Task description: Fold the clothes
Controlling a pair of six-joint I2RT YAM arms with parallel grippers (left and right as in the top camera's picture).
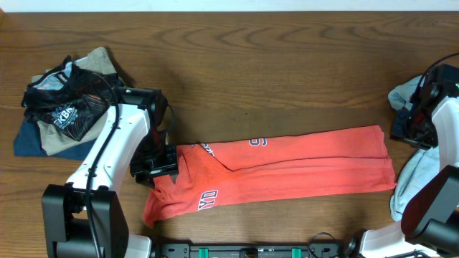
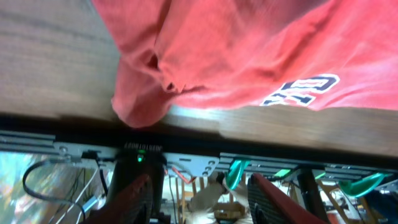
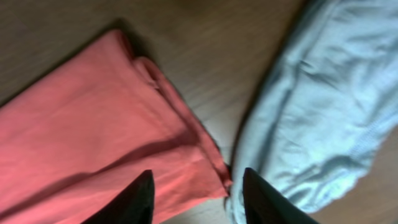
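The clothes' coral-red T-shirt (image 1: 287,168) lies on the table as a long folded band with white lettering showing. My left gripper (image 1: 156,170) hovers over its left end. In the left wrist view the left gripper (image 2: 202,202) is open and empty, with the shirt (image 2: 249,50) ahead of it by the table's front edge. My right gripper (image 1: 403,129) is at the shirt's right end. In the right wrist view the right gripper (image 3: 196,199) is open above the shirt's corner (image 3: 93,124), beside a pale grey-blue shirt (image 3: 317,106).
A dark pile of other garments (image 1: 68,107) sits at the back left. The grey-blue shirt (image 1: 410,188) spreads along the right edge, partly under the right arm. A rail with cables (image 2: 186,155) runs below the table's front edge.
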